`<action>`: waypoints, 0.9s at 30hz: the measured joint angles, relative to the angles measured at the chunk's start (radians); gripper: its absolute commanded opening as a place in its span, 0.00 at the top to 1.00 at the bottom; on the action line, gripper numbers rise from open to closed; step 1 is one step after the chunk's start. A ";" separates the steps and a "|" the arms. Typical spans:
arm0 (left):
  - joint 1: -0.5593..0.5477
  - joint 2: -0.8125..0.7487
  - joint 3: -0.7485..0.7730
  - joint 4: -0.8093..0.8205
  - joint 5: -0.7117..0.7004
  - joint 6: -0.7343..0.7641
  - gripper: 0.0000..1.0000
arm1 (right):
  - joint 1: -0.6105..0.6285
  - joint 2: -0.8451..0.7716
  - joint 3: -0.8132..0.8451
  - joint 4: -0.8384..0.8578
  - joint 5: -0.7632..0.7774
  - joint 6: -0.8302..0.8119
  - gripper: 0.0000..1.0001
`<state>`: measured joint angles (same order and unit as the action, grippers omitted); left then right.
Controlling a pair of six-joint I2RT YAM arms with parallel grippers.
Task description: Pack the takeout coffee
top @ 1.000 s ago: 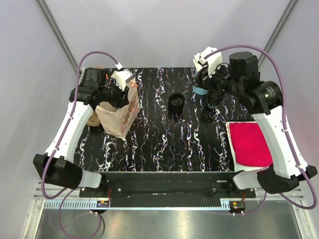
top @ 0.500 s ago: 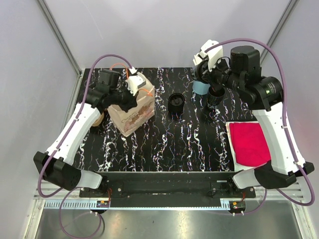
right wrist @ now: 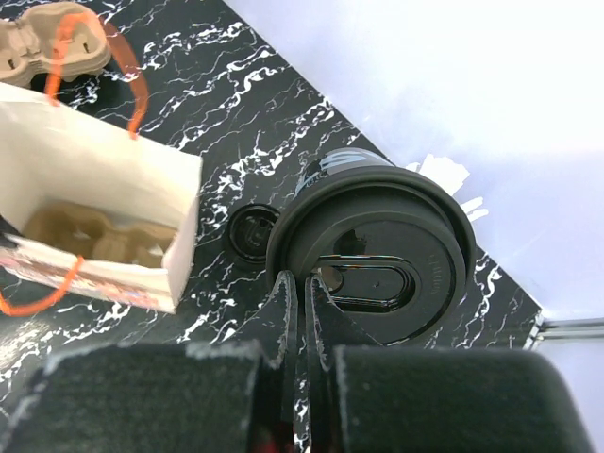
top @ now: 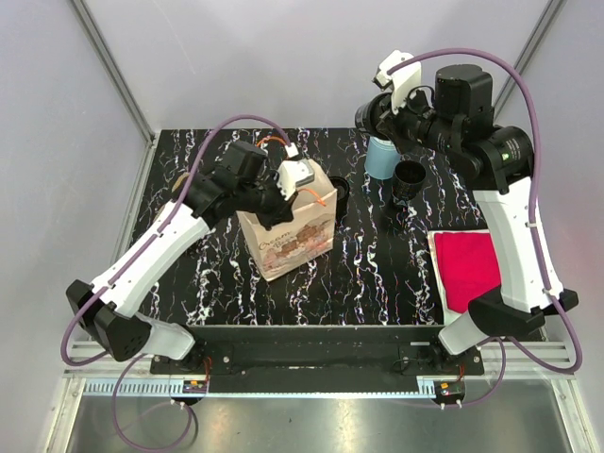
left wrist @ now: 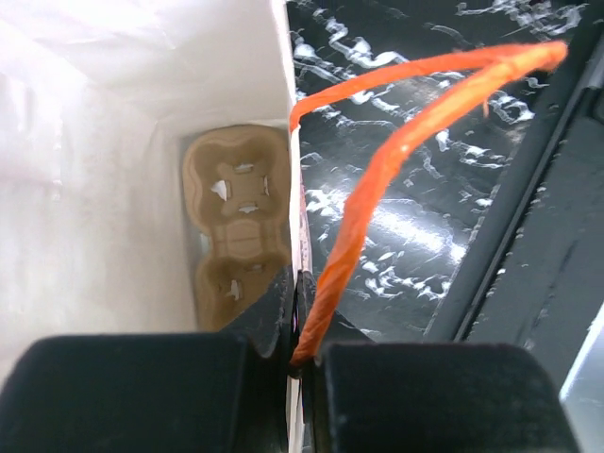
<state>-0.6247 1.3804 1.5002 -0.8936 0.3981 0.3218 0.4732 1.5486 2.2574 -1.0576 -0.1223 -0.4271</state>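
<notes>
- Fingers of the left gripper (top: 289, 188) are pressed together on the top edge of the paper bag (top: 289, 236), pinching 1 orange handle (left wrist: 396, 160) along with it
- Bag is open at the top, near the middle of the marbled table (top: 377, 274); a tan cup carrier (left wrist: 238, 219) lies on its bottom
- Right gripper (right wrist: 299, 283) has its fingers closed on the rim of a black lid (right wrist: 377, 250) held up above the blue coffee cup (top: 380, 157), over the far side of the table, right of centre
- 1 open black cup (top: 408, 179) stands just beside it
- A round black piece (right wrist: 253, 232) lies behind the bag
- Another carrier (right wrist: 42, 38) lies at the table's left; a red cloth (top: 472, 269) lies at the right edge
</notes>
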 measured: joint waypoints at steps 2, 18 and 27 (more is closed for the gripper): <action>-0.031 0.011 0.017 -0.002 -0.001 -0.014 0.96 | 0.000 0.006 0.010 -0.011 -0.006 0.006 1.00; -0.143 0.154 0.206 -0.014 0.039 -0.093 0.01 | 0.000 0.022 0.010 -0.048 -0.136 0.079 1.00; -0.138 0.085 0.327 -0.012 0.014 -0.087 0.01 | 0.000 0.021 -0.001 -0.073 -0.212 0.125 1.00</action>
<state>-0.7624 1.4658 1.8275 -0.9058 0.4122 0.2352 0.4732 1.5700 2.2562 -1.1305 -0.3347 -0.3023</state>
